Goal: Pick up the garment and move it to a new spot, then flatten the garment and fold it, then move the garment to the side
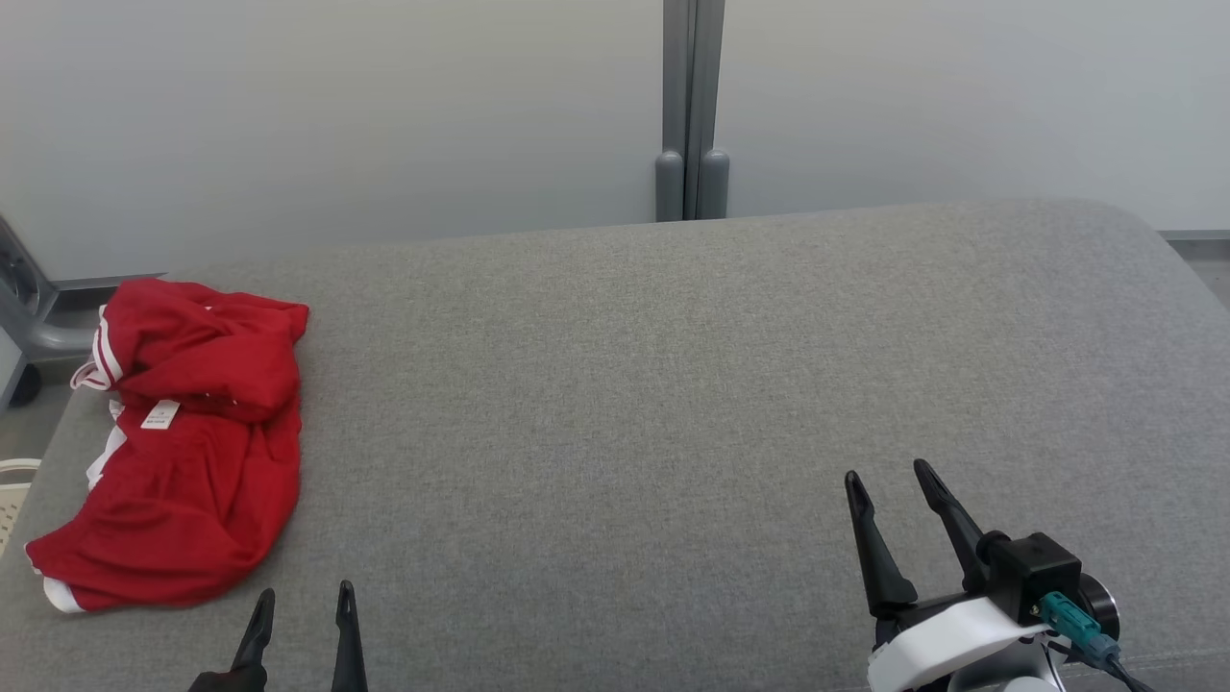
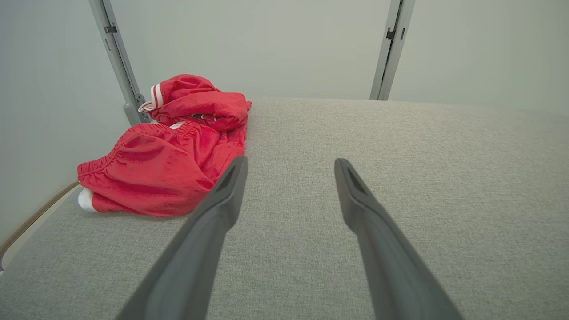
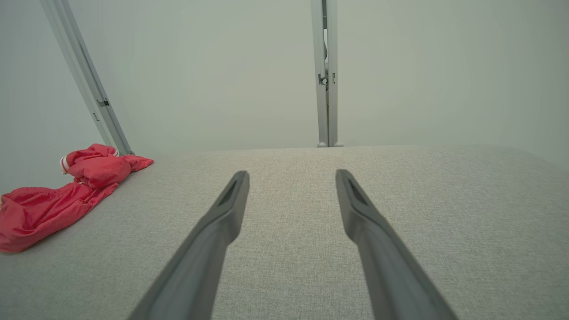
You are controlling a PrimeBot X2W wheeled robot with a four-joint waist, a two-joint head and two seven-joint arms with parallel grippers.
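Red garment [image 1: 183, 432] lies crumpled on the grey cushion [image 1: 673, 384], just ahead-left of the left gripper [image 1: 307, 589], its length running away from it. The right gripper [image 1: 886, 470] sits well apart to the other side. Both jaws gape wide, empty.

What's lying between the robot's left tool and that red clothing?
Only bare grey padding separates the left tool and red garment, seen in the head view.
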